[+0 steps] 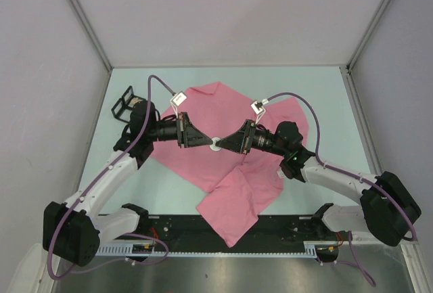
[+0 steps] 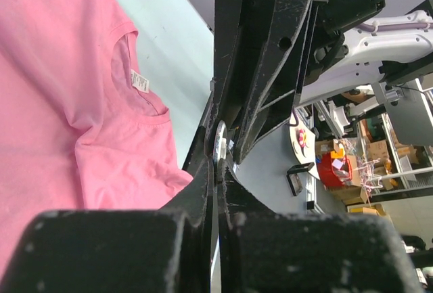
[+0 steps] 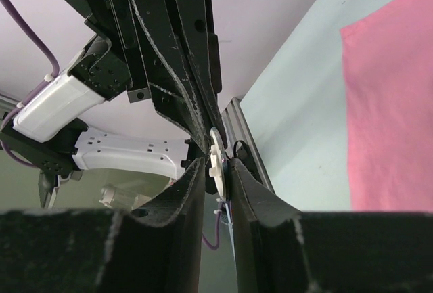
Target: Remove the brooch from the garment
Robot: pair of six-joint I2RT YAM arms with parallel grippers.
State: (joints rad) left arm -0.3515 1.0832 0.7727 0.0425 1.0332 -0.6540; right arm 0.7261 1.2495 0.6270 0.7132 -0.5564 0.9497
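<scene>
Jaws, left gripper [image 1: 207,143]: drawn in to a thin slit, with the tips pinching the edge of a small white disc-shaped brooch [image 1: 214,145].

Jaws, right gripper [image 1: 222,145]: narrowed to a small gap and still part open around the same brooch from the opposite side. The two sets of tips meet nose to nose around it.

Brooch: white, round and flat, held by the left jaws, with the right jaws not yet closed on it. In the left wrist view it stands edge-on at the fingertips. From above it sits over the cloth, well clear of it.

Garment: pink T-shirt [image 1: 223,110] of soft cloth, lying crumpled under and around both jaws. It reaches beyond them on the far side. One part is folded into a strip that runs from below the right jaws toward the arm bases.

Collar [image 2: 150,116]: ribbed, seen to the left of the left jaws in that wrist view.

Label [image 2: 139,81]: small, white and printed, just inside the collar and well apart from the jaws.

Table [image 1: 325,103]: pale blue-green, bearing the shirt.

Cables [image 1: 301,107]: purple, arching from each wrist.

Black frame [image 1: 122,101]: on the table beyond the left arm, well apart from the jaws.
</scene>
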